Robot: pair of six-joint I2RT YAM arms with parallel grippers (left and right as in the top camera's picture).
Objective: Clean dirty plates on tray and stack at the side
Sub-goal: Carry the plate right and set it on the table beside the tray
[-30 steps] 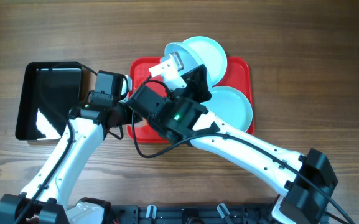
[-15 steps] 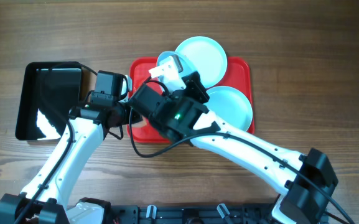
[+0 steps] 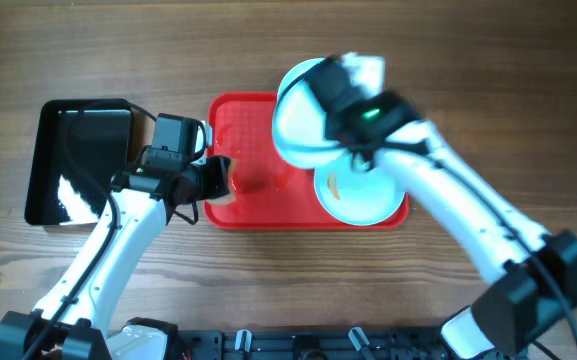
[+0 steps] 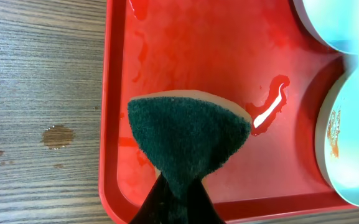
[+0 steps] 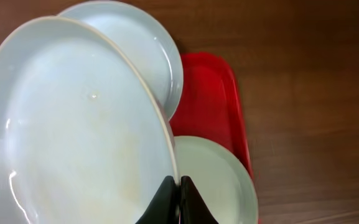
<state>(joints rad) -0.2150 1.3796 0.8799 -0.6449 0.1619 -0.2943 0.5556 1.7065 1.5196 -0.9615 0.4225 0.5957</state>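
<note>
Flanking red tray (image 3: 243,150), black tray (image 3: 78,160), raised plate (image 3: 303,125) overlapping second plate (image 5: 142,43)

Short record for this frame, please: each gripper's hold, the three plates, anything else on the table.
left gripper: shut on green sponge, at the red tray's left side
right gripper: shut on raised plate's rim, plate tilted
second plate: at tray's far edge, around the middle
third plate: on tray, near right, orange smear
also on table: black tray, at the left
</note>
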